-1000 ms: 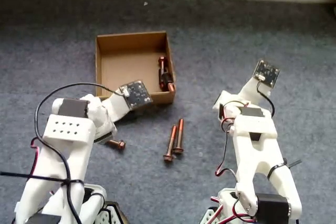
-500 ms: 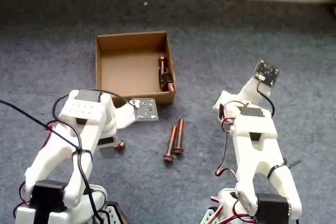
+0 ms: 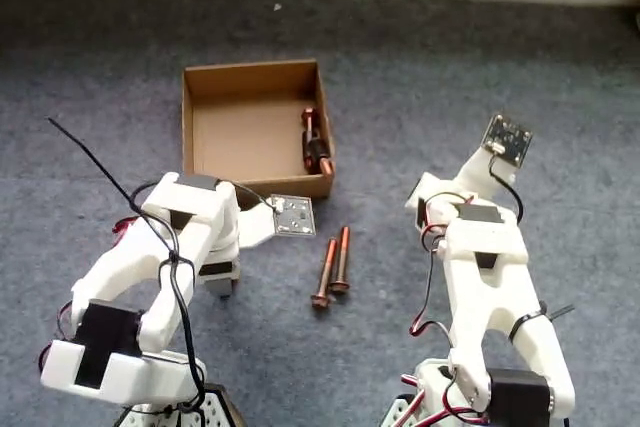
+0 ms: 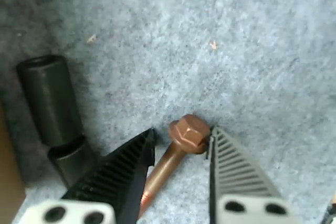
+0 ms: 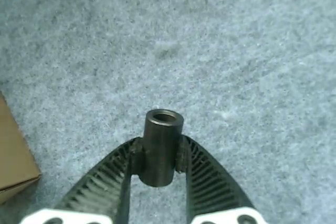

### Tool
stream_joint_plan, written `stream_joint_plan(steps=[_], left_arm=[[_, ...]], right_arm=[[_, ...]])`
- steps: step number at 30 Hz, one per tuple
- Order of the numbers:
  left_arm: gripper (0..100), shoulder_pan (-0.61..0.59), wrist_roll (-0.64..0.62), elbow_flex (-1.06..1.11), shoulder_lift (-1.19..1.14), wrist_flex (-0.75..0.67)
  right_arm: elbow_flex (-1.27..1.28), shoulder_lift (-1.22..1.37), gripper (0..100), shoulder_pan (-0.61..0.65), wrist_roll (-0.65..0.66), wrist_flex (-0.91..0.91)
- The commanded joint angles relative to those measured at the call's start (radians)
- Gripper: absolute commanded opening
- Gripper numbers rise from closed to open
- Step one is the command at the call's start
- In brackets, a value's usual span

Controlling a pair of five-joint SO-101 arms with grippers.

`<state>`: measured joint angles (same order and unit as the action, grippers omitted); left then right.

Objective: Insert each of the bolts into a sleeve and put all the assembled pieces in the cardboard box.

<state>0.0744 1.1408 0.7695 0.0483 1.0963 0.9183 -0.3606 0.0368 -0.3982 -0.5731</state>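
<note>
Left arm [image 3: 170, 247] bent down, lower left; left end effector [image 4: 182, 131] open astride a bolt [image 4: 167, 167]. Right end effector [image 5: 159, 142] grips a sleeve [image 5: 163, 129].

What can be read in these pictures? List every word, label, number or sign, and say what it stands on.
No text can be read.
The cardboard box is plain.
The bolt and the sleeve bear no legible marks.
Any print on the circuit boards at the wrists is too small to read.
</note>
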Motion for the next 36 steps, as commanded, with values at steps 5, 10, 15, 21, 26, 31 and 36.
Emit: stream_joint_plan(steps=[5,10,15,21,26,31,36], left_arm=[[1,0.012,0.005,-0.022,-0.001,-0.018],[1,0.015,0.005,-0.028,0.001,0.034],[1,0.015,-0.069,-0.044,0.061,0.118],[1,0.015,-0.221,-0.041,0.283,0.160],[1,0.015,-0.381,-0.038,0.430,0.152],[1,0.015,-0.509,-0.038,0.481,0.147],[1,0.015,-0.664,-0.038,0.509,0.077]], right_arm=[[-0.016,-0.045,0.9,-0.008,-0.003,0.019],[-0.016,-0.045,0.9,-0.008,-0.003,0.019],[-0.016,-0.045,0.9,-0.008,-0.003,0.019],[-0.013,-0.056,0.9,-0.008,-0.003,0.018],[-0.013,-0.056,0.9,-0.008,-0.003,0.016],[-0.013,-0.058,0.9,-0.007,-0.003,0.013],[-0.016,-0.059,0.9,0.022,-0.003,-0.001]])
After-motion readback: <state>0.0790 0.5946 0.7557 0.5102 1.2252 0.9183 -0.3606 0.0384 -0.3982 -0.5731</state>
